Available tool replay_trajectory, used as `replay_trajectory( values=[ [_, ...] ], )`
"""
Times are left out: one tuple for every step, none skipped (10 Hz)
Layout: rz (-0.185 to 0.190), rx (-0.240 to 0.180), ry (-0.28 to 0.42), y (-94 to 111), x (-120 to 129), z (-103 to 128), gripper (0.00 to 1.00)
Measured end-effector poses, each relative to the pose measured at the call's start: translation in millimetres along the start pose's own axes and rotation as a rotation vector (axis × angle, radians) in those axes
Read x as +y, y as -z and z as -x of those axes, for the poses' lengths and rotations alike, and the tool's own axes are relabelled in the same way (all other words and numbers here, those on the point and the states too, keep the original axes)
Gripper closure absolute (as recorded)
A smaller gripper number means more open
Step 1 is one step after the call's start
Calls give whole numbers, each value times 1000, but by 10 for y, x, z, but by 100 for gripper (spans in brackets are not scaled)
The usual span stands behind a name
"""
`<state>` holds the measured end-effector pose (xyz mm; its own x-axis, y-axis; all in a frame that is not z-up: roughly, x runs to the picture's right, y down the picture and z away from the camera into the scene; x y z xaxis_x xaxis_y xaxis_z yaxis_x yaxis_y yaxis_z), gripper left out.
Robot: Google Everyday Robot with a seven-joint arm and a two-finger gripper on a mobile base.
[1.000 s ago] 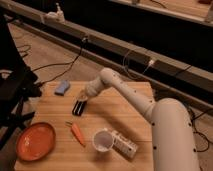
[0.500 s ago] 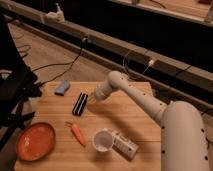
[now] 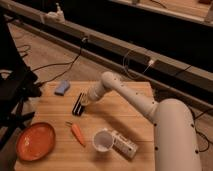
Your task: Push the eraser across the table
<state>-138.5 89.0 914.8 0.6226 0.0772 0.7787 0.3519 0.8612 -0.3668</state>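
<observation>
I see the gripper (image 3: 85,101) low over the table (image 3: 125,107), jaws together, at the right edge of the eraser (image 3: 78,106); I can't tell if they touch. The eraser lies left of the table's middle, lengthwise front to back. A blue block (image 3: 62,88) sits behind it, a carrot (image 3: 77,134) in front, and a plate (image 3: 35,141) at the near left corner.

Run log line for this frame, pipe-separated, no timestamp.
end effector: shut, low beside eraser | eraser: flat on table, unheld | carrot, cup, plate: apart from eraser
</observation>
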Motion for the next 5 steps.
replay_trajectory(
  values=[
    [7,-10,7,-58,-11,41,100],
    [16,-20,17,-123,-23,89,100],
    [22,-26,25,-168,-39,125,100],
    [22,-31,31,-181,-65,149,100],
    [15,-38,35,-174,-99,169,100]
  ],
)
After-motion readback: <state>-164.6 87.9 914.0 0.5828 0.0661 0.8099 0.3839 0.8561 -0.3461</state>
